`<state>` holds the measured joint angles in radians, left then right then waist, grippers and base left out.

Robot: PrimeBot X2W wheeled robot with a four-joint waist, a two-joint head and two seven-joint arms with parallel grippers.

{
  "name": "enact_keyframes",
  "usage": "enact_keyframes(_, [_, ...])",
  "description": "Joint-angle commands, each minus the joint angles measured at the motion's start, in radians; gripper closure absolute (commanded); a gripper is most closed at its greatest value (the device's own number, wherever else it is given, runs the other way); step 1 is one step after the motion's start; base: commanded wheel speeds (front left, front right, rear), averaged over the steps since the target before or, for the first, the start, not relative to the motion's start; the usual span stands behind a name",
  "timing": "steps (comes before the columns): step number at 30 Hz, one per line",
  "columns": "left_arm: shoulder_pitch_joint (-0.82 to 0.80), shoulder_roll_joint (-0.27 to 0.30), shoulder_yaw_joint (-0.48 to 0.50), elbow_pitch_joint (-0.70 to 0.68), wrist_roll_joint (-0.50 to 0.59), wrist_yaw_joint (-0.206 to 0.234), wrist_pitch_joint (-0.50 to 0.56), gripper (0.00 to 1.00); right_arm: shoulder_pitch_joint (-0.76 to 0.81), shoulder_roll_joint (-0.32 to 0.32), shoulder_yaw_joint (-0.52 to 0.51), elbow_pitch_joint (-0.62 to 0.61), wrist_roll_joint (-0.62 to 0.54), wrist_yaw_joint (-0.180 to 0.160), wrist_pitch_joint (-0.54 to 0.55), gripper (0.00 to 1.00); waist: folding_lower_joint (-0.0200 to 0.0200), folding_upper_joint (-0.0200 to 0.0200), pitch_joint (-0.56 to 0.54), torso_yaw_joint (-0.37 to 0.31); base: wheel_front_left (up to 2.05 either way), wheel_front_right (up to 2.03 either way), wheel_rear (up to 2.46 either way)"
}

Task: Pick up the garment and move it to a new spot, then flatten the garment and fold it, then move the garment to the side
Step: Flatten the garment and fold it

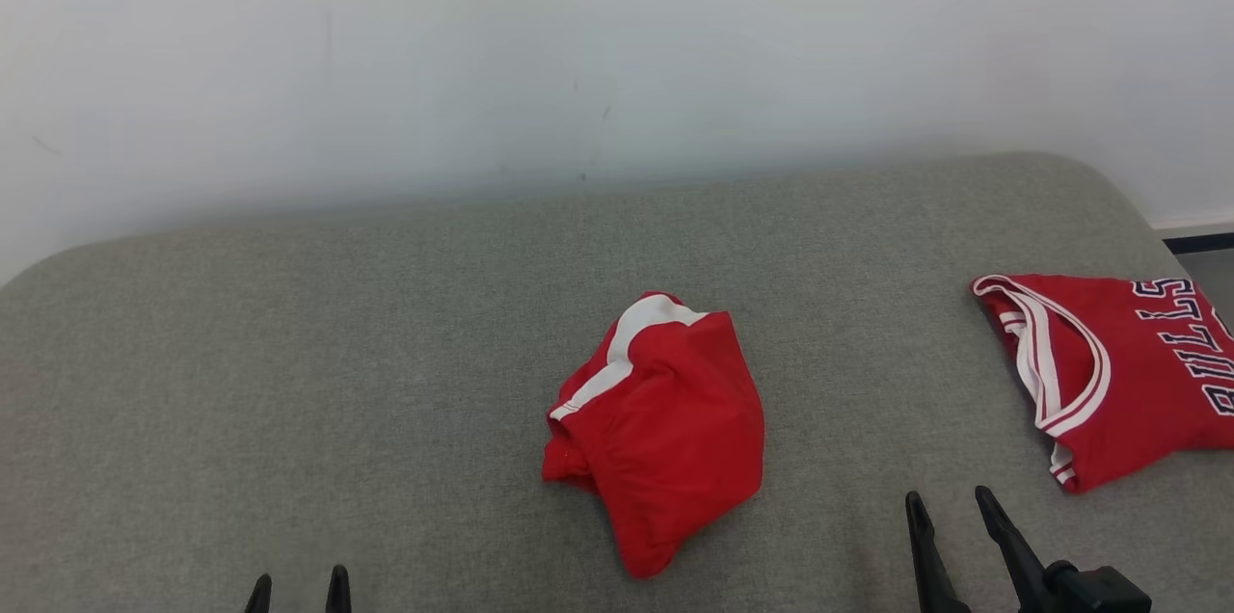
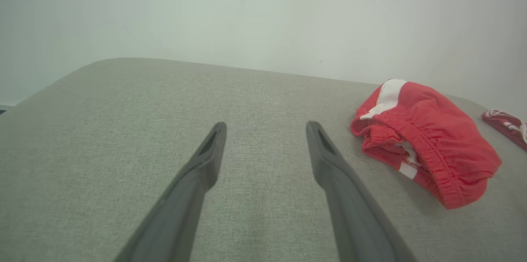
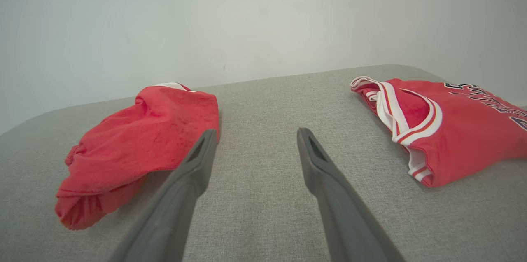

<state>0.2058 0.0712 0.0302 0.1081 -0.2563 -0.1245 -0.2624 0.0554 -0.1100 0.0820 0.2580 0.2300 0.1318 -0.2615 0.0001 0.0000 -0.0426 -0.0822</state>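
Jaws on both grippers stand spread wide, with nothing between them. The left gripper (image 1: 298, 584) pokes up at the lower left edge of the head view and the right gripper (image 1: 949, 500) at the lower right. Both point over bare grey cushion (image 1: 386, 353) and touch no cloth.

Between the two, nearer the right one, a pair of red shorts (image 1: 665, 420) with a white side stripe lies bunched in a lump at the centre of the head view. In the left wrist view the shorts sit at the right of the frame, elastic waistband facing the camera. In the right wrist view they sit at the left, close beside one fingertip.

At the right edge of the head view a red jersey (image 1: 1128, 372) with white trim and dark lettering lies flat, well apart from the shorts. A pale wall (image 1: 578, 35) fills the top of the frame.

The jersey looks already folded and set aside, so the shorts are probably the garment in hand, and the pick-up has not begun. The next move calls for a gripper, likely the left, to reach the lump. It should come down over a raised fold or the waistband and close on enough layers to lift the whole garment without digging into the cushion.
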Motion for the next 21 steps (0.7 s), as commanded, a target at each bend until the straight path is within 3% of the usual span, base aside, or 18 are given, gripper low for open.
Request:
enact_keyframes(1, [-0.028,0.008,-0.012,0.008,-0.011,-0.007,-0.003,0.0,-0.011,-0.001,0.004,-0.002,0.0,-0.003,-0.004,0.0,-0.0001,0.0,0.003,-0.011,0.0,0.0,0.0])
enact_keyframes(6, [-0.096,0.017,-0.083,0.058,-0.063,-0.006,0.046,0.0,-0.018,0.005,0.016,-0.005,0.002,-0.003,-0.004,0.0,-0.0001,0.0,0.013,-0.052,0.0,0.0,0.0])
enact_keyframes(15, [-0.241,0.045,-0.283,0.147,-0.354,-0.005,0.294,0.0,-0.034,0.007,0.026,-0.006,0.002,-0.003,-0.004,0.0,-0.0001,0.0,0.049,-0.163,0.0,0.0,0.0])
enact_keyframes(21, [-0.289,0.055,-0.322,0.194,-0.433,-0.005,0.32,0.0,-0.041,0.012,0.031,-0.01,0.001,-0.003,-0.005,0.0,-0.0001,0.0,0.074,-0.219,0.0,0.0,0.0])
